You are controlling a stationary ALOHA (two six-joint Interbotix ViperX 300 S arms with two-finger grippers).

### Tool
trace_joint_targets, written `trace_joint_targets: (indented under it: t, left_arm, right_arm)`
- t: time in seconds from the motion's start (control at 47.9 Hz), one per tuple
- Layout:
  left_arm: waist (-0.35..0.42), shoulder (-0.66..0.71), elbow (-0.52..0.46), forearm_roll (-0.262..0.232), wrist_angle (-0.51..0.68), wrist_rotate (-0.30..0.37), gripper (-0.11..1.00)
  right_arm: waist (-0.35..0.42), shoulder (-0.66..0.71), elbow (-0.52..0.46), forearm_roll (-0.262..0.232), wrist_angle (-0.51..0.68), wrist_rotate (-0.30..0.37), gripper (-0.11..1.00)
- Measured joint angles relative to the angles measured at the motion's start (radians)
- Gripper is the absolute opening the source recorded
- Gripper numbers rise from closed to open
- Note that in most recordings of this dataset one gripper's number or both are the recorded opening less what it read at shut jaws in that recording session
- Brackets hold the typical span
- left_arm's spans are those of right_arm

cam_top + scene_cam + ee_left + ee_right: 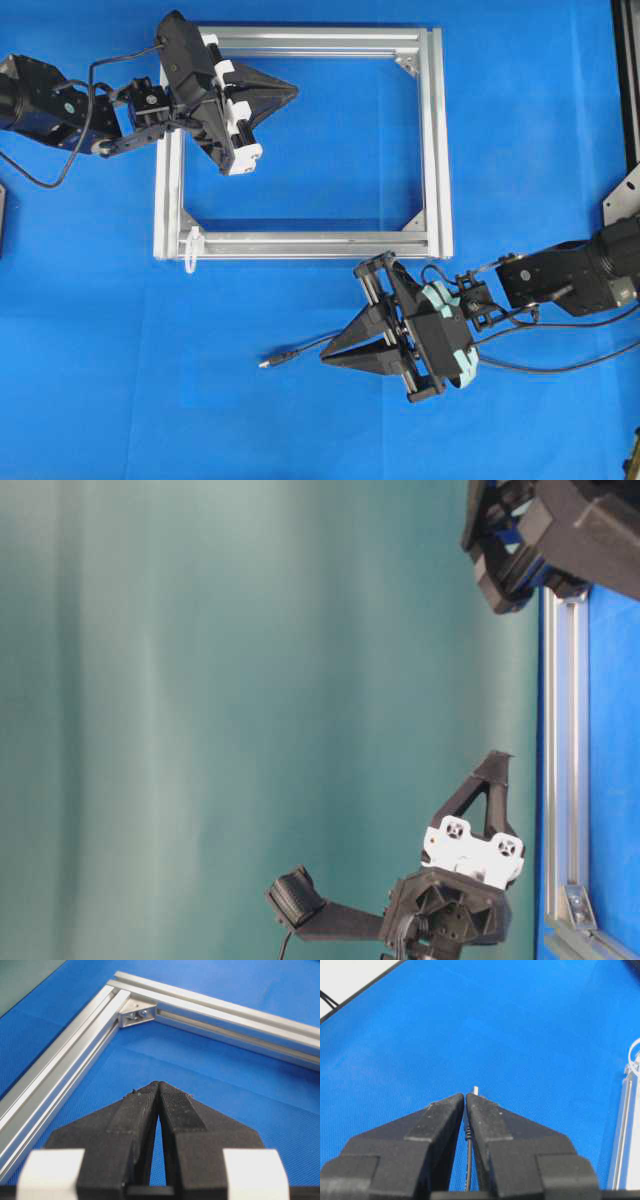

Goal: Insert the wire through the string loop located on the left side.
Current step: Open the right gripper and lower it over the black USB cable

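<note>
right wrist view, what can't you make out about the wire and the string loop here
- wire: the shut right claw hides the plug except its silvery tip; whether it is gripped or just lies beneath cannot be told.
- string loop: cut off by the right edge.
- aluminium frame: only a sliver shows at that edge.

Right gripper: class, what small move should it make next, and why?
Probably open the right gripper and lower it over the wire. Its jaws are shut above the wire, whose plug lies free on the mat, well short of the string loop.
</note>
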Motion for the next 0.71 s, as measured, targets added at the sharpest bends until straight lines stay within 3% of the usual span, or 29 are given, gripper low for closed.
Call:
trace_joint_targets:
  t: [0.188, 0.46, 0.585, 0.71]
  left_arm:
    - [-0.005, -0.031, 0.002, 0.017, 0.012, 0.011, 0.00]
    - [-0.003, -0.031, 0.002, 0.020, 0.012, 0.011, 0.00]
    - [-0.003, -0.031, 0.002, 0.018, 0.012, 0.011, 0.00]
    - [-0.003, -0.031, 0.005, 0.018, 0.014, 0.011, 0.00]
  right_arm:
    - [0.002, -0.020, -0.005, 0.023, 0.023, 0.046, -0.10]
    - [0.000, -0.020, -0.006, 0.023, 0.040, 0.071, -0.06]
    - [0.000, -0.020, -0.006, 0.023, 0.040, 0.075, 0.08]
    - [0.000, -0.018, -0.006, 0.023, 0.040, 0.091, 0.38]
